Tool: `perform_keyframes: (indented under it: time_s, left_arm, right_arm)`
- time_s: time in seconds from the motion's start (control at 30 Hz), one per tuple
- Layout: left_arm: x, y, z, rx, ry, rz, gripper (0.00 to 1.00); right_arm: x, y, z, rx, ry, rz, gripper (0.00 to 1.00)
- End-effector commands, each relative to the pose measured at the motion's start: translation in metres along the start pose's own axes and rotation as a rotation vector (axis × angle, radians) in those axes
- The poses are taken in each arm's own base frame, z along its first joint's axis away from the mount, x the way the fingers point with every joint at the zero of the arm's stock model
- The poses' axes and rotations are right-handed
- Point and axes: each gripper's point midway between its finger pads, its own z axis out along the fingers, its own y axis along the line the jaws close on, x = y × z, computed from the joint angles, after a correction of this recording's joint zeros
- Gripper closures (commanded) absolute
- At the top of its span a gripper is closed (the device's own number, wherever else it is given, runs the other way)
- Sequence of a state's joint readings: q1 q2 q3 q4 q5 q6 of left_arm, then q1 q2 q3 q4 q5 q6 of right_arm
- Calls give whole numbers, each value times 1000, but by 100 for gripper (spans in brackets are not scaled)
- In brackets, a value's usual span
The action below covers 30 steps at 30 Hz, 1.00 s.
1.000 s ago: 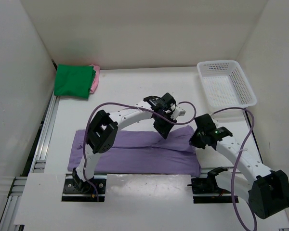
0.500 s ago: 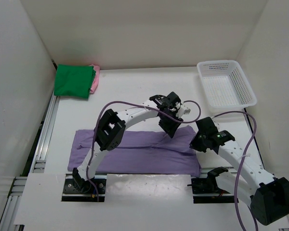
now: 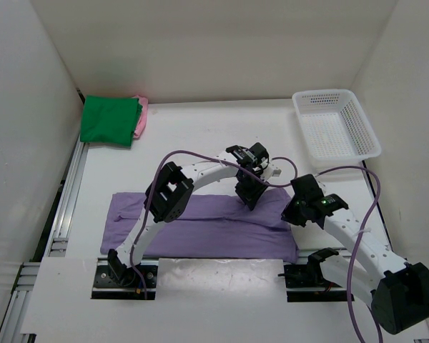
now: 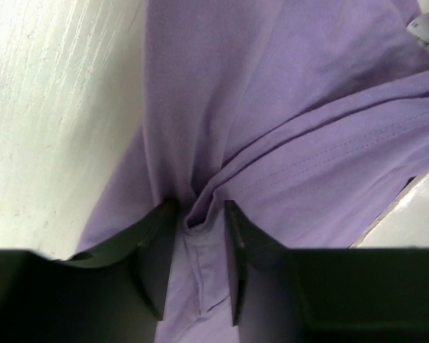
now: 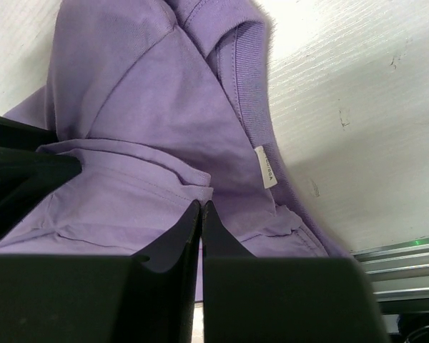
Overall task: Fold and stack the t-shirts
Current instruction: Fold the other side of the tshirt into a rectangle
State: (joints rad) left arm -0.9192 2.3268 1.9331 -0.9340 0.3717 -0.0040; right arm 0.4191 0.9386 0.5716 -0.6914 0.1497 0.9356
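The purple t-shirt [image 3: 200,223] lies spread along the near edge of the table [image 3: 200,136], running from the near-left part to well short of the near-right corner, folded lengthwise into a long band. Both arms reach down onto its right end.

The left gripper [image 3: 249,200] stands on the band's far edge, right of the middle. In the left wrist view its fingers [image 4: 151,264] sit a little apart, with a fold of purple cloth lying loose between them, not yet squeezed.

The right gripper [image 3: 293,212] is just beside it, at the shirt's right end near the collar [image 5: 247,86] and its white label [image 5: 266,167]. Its jaws are pressed together, the tips meeting at a fold of the cloth. Whether any fabric is caught between them cannot be told.

The green t-shirt [image 3: 109,120] lies folded in the far-left corner on top of the pink t-shirt [image 3: 141,118], well apart from both grippers. A white basket [image 3: 322,93] sits at the far-right corner.
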Motion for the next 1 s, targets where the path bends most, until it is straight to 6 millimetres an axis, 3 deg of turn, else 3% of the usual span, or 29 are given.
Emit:
perform_keyframes:
  time_s: [0.0, 0.13, 0.33, 0.47, 0.53, 0.6, 0.67, 0.8, 0.97]
  left_arm:
    - [-19, -18, -28, 19, -74, 41, 55]
    - [-28, -18, -38, -4, -111, 54, 53]
    - [-29, -21, -42, 5, -120, 58, 72]
    - [-26, -20, -40, 5, -110, 54, 75]
    - [-26, -20, -40, 5, -110, 54, 69]
    - [-30, -21, -42, 5, -121, 59, 50]
    - [-32, -20, -46, -5, -130, 61, 49]
    - [-32, -19, -46, -15, -130, 61, 55]
    - [-33, -20, -50, -14, -139, 64, 72]
  right_arm:
    - [-3, 3, -1, -18, -13, 14, 100]
    - [-4, 2, -2, -14, -21, 14, 100]
    - [-2, 0, -2, -14, -21, 14, 100]
    - [0, -3, 0, -7, -16, 23, 100]
    - [0, -3, 0, -7, -16, 23, 100]
    - [0, -3, 0, -7, -16, 23, 100]
    - [-1, -4, 1, -1, -23, 23, 100]
    - [-1, -4, 1, -1, -23, 23, 100]
    - [-1, -4, 1, -1, -23, 23, 100]
